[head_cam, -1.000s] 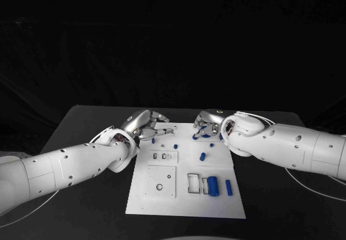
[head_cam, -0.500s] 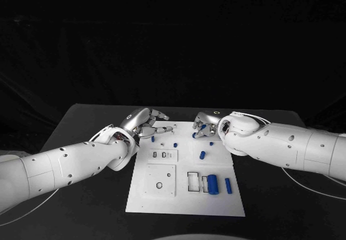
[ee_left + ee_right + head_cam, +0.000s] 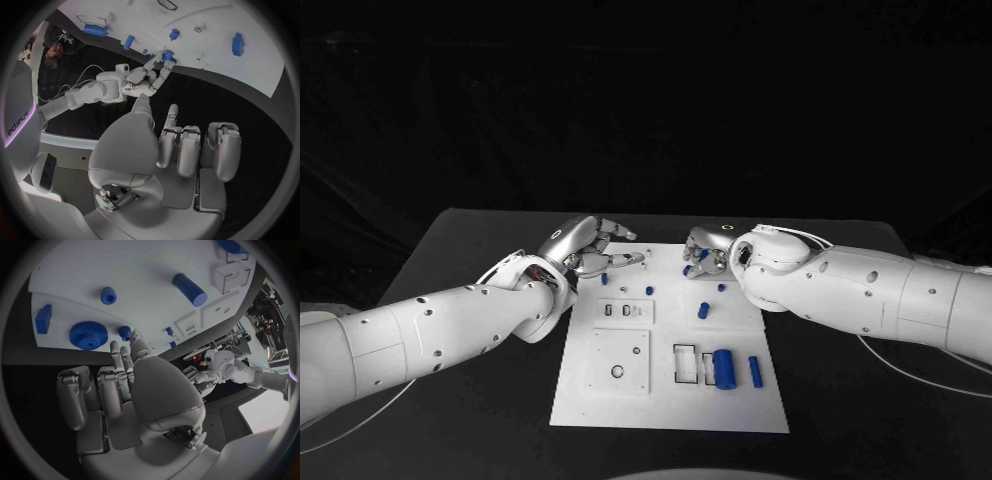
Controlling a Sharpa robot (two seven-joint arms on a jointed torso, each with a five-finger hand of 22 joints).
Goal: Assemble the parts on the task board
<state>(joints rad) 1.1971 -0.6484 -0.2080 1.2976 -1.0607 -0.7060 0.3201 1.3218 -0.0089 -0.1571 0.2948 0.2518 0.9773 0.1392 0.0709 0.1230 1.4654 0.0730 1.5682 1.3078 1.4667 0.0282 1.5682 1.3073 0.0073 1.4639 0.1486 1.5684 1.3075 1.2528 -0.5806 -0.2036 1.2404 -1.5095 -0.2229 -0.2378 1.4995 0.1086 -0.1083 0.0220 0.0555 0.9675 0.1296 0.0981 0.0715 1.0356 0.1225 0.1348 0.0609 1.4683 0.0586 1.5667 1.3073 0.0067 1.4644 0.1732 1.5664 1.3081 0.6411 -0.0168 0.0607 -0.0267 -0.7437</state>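
Note:
The white task board (image 3: 625,385) lies lengthwise on the black table. My left hand (image 3: 589,244) hovers over the board's far left corner, holding nothing, one finger (image 3: 172,114) stretched out. My right hand (image 3: 708,248) hovers over the far right corner, fingers (image 3: 115,352) loosely extended and empty, their tips close to a small blue peg (image 3: 125,332). A blue gear (image 3: 88,335) lies flat on the board beside those fingers, untouched. The left wrist view shows the right hand (image 3: 140,82) at the board's edge. A thick blue cylinder (image 3: 724,369) and a slim blue bar (image 3: 757,372) lie near the front right.
A short blue cylinder (image 3: 705,311) and small blue pegs (image 3: 651,291) (image 3: 604,279) stand mid-board. A blue block (image 3: 44,319) sits by the board's far edge. White inset plates (image 3: 620,362) with holes and a rectangular slot (image 3: 687,364) occupy the near half. Black tabletop (image 3: 473,240) surrounds the board.
My right hand has lowered slightly, its arm swinging inward. My left hand has shifted a little toward the far left corner.

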